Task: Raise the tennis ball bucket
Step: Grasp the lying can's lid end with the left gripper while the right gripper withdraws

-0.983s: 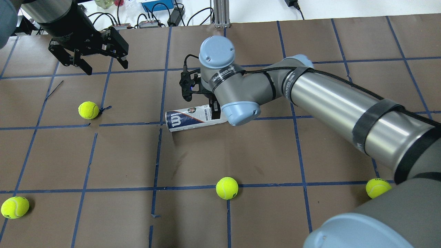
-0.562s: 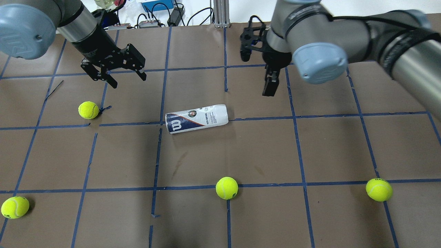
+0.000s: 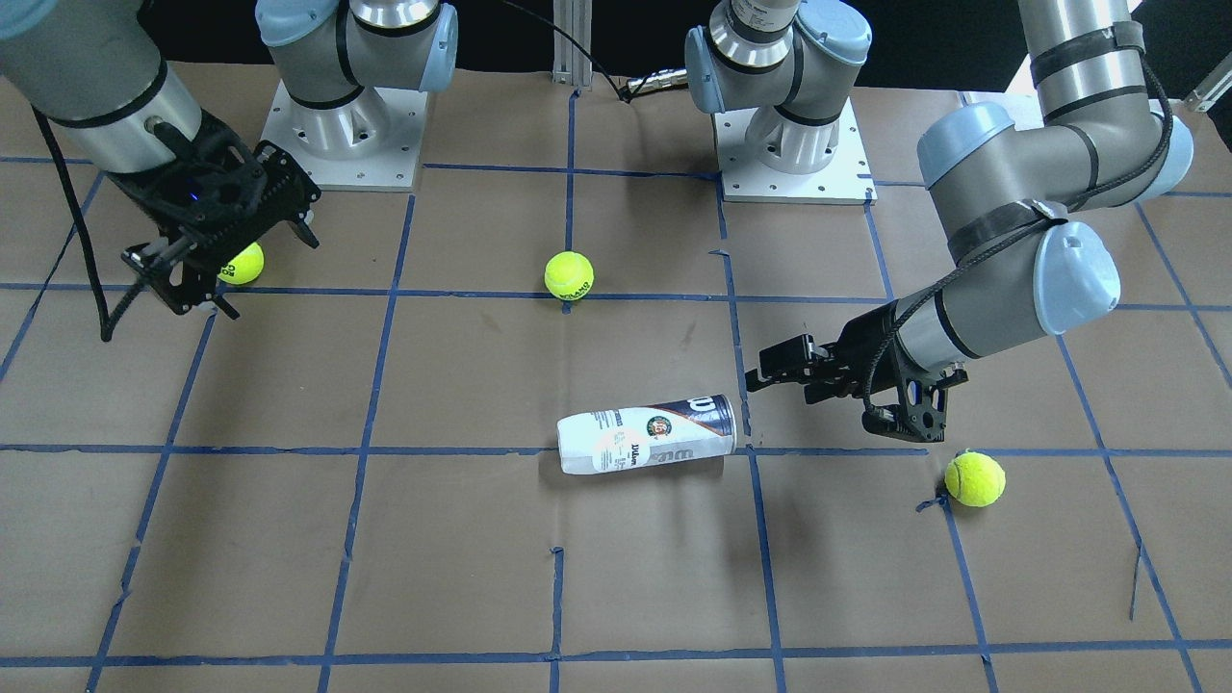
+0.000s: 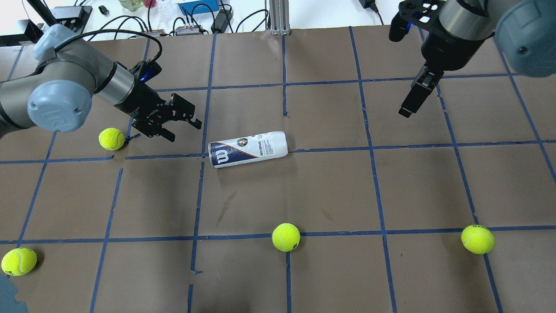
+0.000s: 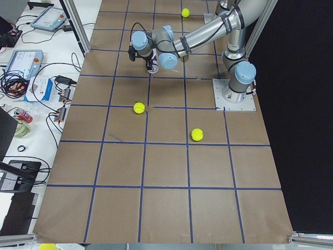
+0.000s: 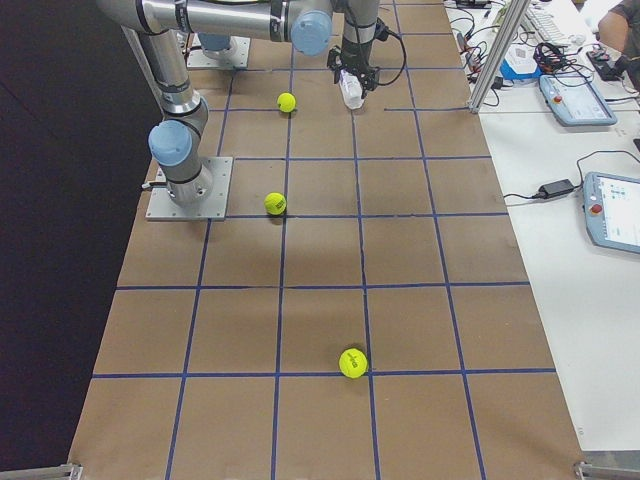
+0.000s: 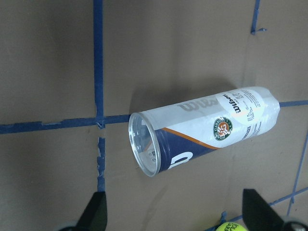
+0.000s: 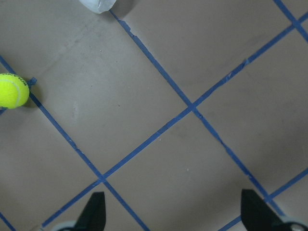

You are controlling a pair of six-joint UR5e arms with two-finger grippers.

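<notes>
The tennis ball bucket [image 4: 247, 148] lies on its side on the brown table, apart from both grippers, its open navy end toward the view's left. It also shows in the front view [image 3: 647, 438] and the left wrist view [image 7: 202, 130], where it looks empty. My left gripper [image 4: 184, 130] is open and empty, well above the table, just left of the open end, with a small gap. It shows in the front view [image 3: 760, 373] too. My right gripper [image 4: 408, 108] is open and empty, raised at the back right, far from the bucket.
Several yellow-green tennis balls lie around: one [image 4: 111, 138] just left of my left gripper, one [image 4: 286, 237] front centre, one [image 4: 478, 239] front right, one [image 4: 18, 261] front left. Cables and devices [image 4: 191, 26] lie beyond the table's far edge.
My right arm has pulled up off the bucket and swung away to the back right. My left gripper has come down and toward the bucket's open end. The bucket has not moved.
</notes>
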